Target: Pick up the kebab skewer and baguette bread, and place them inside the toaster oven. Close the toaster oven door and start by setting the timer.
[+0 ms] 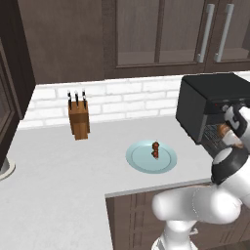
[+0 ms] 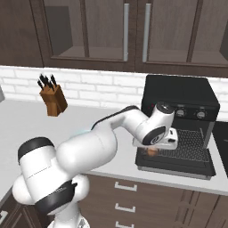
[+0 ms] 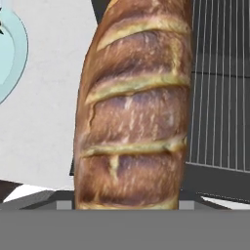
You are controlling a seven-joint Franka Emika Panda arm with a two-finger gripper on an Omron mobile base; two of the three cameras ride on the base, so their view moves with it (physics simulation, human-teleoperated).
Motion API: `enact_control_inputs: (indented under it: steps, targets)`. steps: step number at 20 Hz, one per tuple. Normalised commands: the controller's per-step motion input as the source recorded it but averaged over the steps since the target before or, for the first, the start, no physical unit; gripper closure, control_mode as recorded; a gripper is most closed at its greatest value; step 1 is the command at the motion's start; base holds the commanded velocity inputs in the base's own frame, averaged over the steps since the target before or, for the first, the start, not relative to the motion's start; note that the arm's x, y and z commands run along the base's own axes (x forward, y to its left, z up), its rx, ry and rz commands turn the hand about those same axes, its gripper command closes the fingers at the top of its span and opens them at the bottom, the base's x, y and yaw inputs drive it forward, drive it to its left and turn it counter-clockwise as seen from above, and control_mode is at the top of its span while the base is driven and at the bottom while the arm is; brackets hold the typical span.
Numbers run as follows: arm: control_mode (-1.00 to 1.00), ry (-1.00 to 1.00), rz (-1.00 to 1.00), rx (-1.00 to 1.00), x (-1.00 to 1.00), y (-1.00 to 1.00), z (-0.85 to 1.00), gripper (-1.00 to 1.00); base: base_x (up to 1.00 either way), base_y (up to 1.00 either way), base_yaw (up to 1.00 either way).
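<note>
The baguette bread (image 3: pixel 132 112), golden-brown with pale diagonal scores, is held in my gripper (image 2: pixel 153 148), which is shut on it. It hangs just over the wire rack (image 2: pixel 189 143) at the front of the black toaster oven (image 2: pixel 180 95). The toaster oven door (image 2: pixel 176 168) is folded down flat and open. In the left base view the bread (image 1: pixel 223 129) shows at the oven's mouth beside my hand (image 1: pixel 233 122). The kebab skewer (image 1: pixel 155 149), with dark red and brown chunks, lies on a pale blue plate (image 1: pixel 141 163) left of the toaster oven (image 1: pixel 205 105).
A wooden knife block (image 1: pixel 78 119) stands at the back left against the white brick wall. The plate's rim (image 3: pixel 10 53) shows left of the bread in the hand view. Dark cabinets hang above, and the counter edge runs just in front of the plate.
</note>
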Motion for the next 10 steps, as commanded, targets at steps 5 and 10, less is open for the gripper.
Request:
enact_control_inputs:
  steps: [5,10]
  targets:
    - [-1.0,-0.04,0.0,0.0,0.33,-0.26,0.0,1.0,0.0,0.0,0.0]
    - [-1.0,0.0,0.0,0.0,0.35,-0.07,-0.09,1.0,0.0,0.0,0.0]
